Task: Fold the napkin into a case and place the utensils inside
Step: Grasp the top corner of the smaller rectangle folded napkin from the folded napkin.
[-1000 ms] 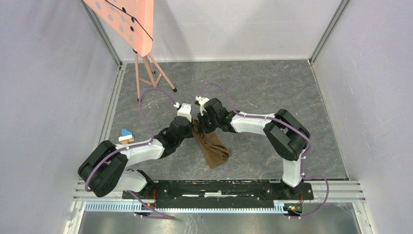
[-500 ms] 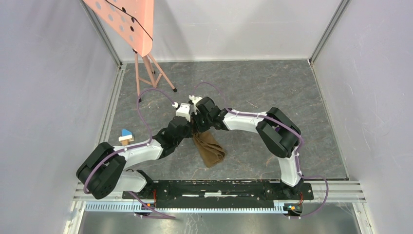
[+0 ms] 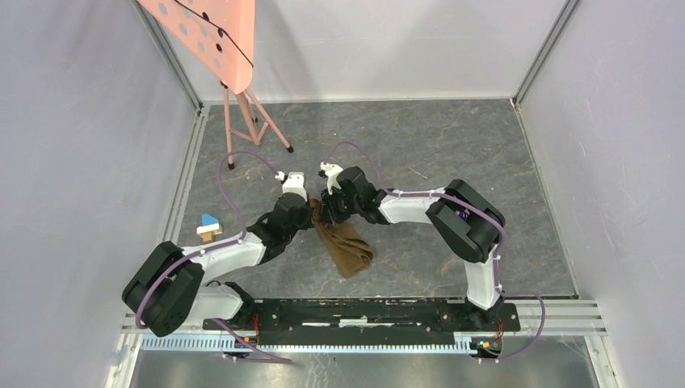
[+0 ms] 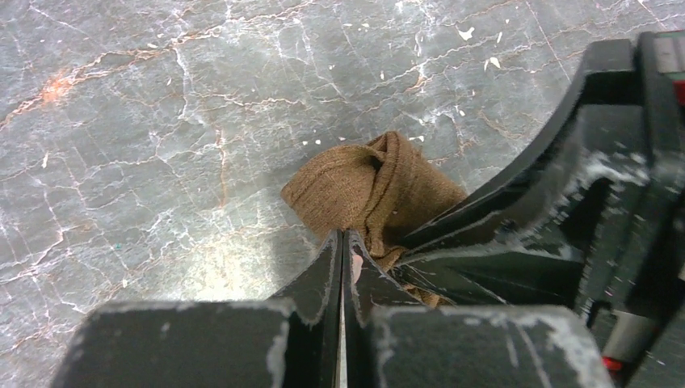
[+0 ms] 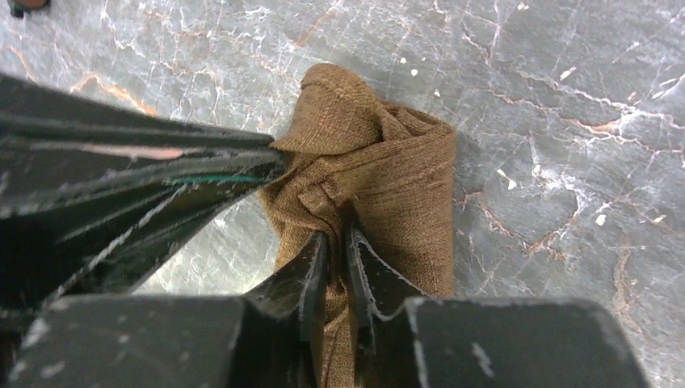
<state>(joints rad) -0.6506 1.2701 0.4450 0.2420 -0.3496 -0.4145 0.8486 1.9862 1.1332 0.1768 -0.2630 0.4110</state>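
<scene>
Where your arms meet at centre of table (image 3: 452,137), napkin (image 3: 346,244) lies bunched and elongated: near end on table, far end in both grippers. Left gripper (image 4: 342,236): clenched on cloth edge. Right gripper (image 5: 338,236): pinching fold, fingers barely parted.

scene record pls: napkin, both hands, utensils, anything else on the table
napkin: bunched tan cloth on the table, between both hands
left hand: shut, pinching the napkin's edge
right hand: narrow gap with a napkin fold in it; grip unclear
utensils: none in view
other: blue-and-wood block at left; pink stand back left
</scene>
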